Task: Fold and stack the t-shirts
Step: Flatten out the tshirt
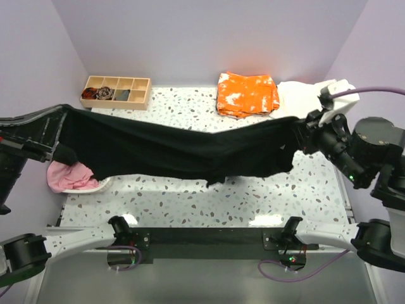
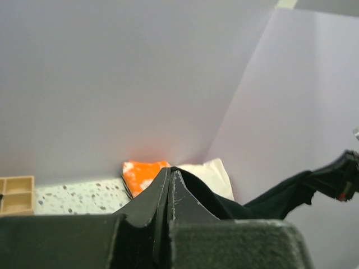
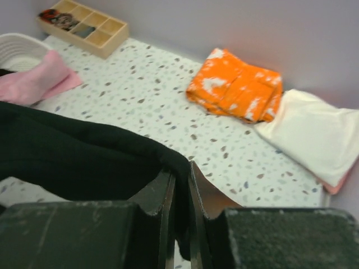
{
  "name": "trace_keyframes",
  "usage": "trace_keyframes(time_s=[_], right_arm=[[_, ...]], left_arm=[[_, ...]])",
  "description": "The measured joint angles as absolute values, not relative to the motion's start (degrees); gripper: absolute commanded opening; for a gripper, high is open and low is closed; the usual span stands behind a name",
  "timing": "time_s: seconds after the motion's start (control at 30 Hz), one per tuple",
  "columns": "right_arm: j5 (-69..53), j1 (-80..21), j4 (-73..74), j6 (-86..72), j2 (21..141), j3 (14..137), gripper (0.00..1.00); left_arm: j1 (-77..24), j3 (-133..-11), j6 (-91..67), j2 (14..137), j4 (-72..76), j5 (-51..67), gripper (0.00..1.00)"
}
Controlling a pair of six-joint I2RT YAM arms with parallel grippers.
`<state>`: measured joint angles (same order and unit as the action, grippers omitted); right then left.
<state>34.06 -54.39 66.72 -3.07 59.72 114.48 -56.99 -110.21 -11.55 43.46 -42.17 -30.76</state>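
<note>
The large black t-shirt [image 1: 183, 152] hangs stretched across the table above its surface, held at both ends. My left gripper [image 1: 61, 130] is shut on its left end, and the cloth trails from the closed fingertips [image 2: 170, 171] toward the right. My right gripper [image 1: 297, 136] is shut on the right end, with a black fold [image 3: 180, 168] pinched between its jaws. A folded orange white-blotched t-shirt [image 1: 247, 94] lies at the back, and a folded cream one [image 1: 297, 98] lies beside it on the right. A pink t-shirt [image 1: 69, 176] lies bunched at the left.
A wooden compartment tray [image 1: 117, 92] stands at the back left against the wall. The rim of a white basket [image 1: 101, 185] shows under the pink shirt. Lilac walls enclose the speckled table [image 1: 209, 202] on three sides.
</note>
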Motion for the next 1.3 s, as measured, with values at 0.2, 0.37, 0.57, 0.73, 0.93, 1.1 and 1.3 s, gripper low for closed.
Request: trace_keyframes(time_s=[0.2, 0.37, 0.57, 0.73, 0.93, 1.1, 1.3], right_arm=[[22.02, -54.35, 69.14, -8.21, 54.98, 114.32, 0.02], [20.53, -54.35, 68.88, -9.19, 53.93, 115.87, 0.08], [41.06, -54.30, 65.54, -10.13, 51.46, 109.67, 0.11], [54.61, -54.30, 60.93, -11.70, 52.99, 97.62, 0.11], [62.24, -54.19, 50.74, -12.01, 56.75, 79.68, 0.11], [65.52, -52.29, 43.18, -11.38, 59.59, 72.60, 0.13], [66.48, -44.07, 33.23, -10.22, 61.84, 69.25, 0.13]], left_arm=[[-56.88, -117.62, -16.51, 49.60, -53.89, -23.27, 0.00], [-56.60, -122.02, -19.88, 52.12, -61.01, -24.67, 0.00], [-56.71, -113.71, -25.08, 47.97, -62.87, -39.40, 0.00], [-57.58, -96.01, -30.81, 47.48, -61.71, -51.55, 0.00], [-56.29, -75.37, -32.97, 54.72, -51.88, -54.65, 0.00], [-45.98, -60.73, -31.75, 59.72, -37.71, -50.81, 0.00], [-37.04, -56.34, -27.81, 67.83, -20.18, -50.50, 0.00]])
